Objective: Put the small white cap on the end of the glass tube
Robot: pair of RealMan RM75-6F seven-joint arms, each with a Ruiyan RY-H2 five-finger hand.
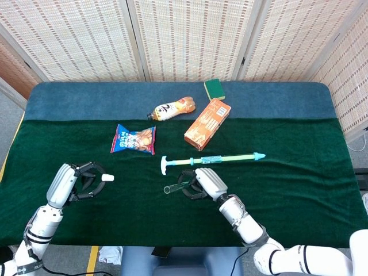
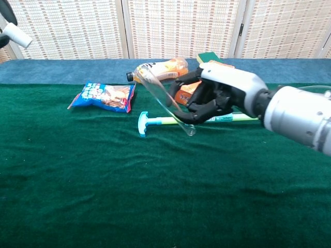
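My right hand (image 1: 204, 182) (image 2: 222, 93) grips a clear glass tube (image 1: 175, 186) (image 2: 163, 99), lifted off the table with its open end pointing left. My left hand (image 1: 75, 181) pinches a small white cap (image 1: 107, 178) (image 2: 18, 35) at its fingertips, out toward the right. Cap and tube end are well apart in the head view. In the chest view only the cap and a dark fingertip (image 2: 6, 10) of the left hand show at the upper left corner.
On the green cloth (image 1: 299, 190) lie a long green-and-teal syringe-like pump (image 1: 210, 159) (image 2: 155, 121), a blue snack bag (image 1: 134, 140) (image 2: 103, 96), an orange box (image 1: 207, 123), a drink bottle (image 1: 172, 108) (image 2: 158, 70) and a green sponge (image 1: 214, 88).
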